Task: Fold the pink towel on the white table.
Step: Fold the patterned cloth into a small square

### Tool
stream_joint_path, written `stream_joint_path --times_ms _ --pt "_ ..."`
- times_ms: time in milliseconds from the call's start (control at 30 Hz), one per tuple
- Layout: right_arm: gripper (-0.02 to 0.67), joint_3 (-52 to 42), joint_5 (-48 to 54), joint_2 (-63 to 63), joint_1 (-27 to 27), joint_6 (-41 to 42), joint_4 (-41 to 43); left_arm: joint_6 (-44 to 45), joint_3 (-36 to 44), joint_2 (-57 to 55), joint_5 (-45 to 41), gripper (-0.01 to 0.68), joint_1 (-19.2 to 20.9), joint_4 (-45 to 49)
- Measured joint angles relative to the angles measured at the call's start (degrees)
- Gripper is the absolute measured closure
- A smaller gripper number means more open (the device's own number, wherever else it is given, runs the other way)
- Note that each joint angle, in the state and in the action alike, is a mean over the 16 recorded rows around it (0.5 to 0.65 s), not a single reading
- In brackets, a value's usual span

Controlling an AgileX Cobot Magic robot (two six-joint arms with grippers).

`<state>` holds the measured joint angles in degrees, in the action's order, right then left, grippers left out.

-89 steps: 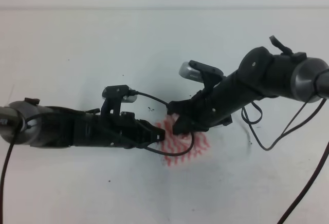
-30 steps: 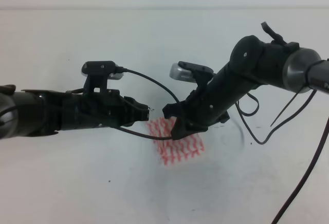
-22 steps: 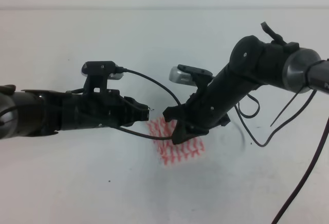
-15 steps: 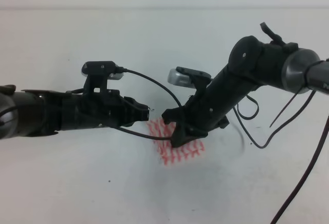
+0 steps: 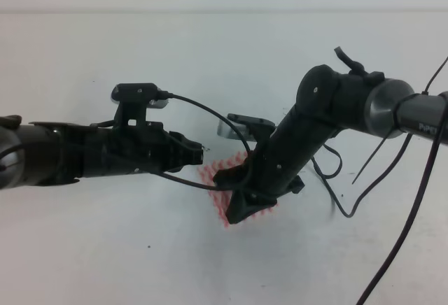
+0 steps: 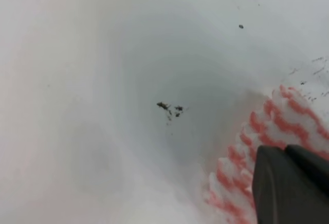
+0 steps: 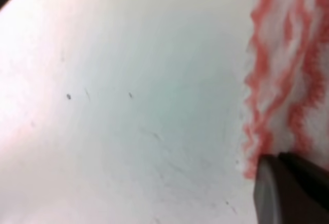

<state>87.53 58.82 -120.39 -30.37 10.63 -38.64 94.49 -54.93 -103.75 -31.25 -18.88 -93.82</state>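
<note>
The pink towel (image 5: pixel 238 187) lies small, apparently folded, on the worktop (image 5: pixel 105 249); neither hand's grip is discernible.

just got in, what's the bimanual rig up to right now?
Both arms are working a small pink towel lying on the white table. The right gripper is down over the towel's near edge and covers most of it. The left gripper sits at the towel's left edge. The wrist views show each gripper's fingers at the cloth, but not whether either is closed on it.
</note>
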Motion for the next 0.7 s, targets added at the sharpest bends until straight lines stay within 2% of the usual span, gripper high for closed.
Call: stream_joint_path --times_ms 700 --pt "0.667 0.00 -1.47 1.82 3.23 -4.38 6.58 -0.05 -0.06 -3.14 -5.93 0.674 -1.13 -4.27"
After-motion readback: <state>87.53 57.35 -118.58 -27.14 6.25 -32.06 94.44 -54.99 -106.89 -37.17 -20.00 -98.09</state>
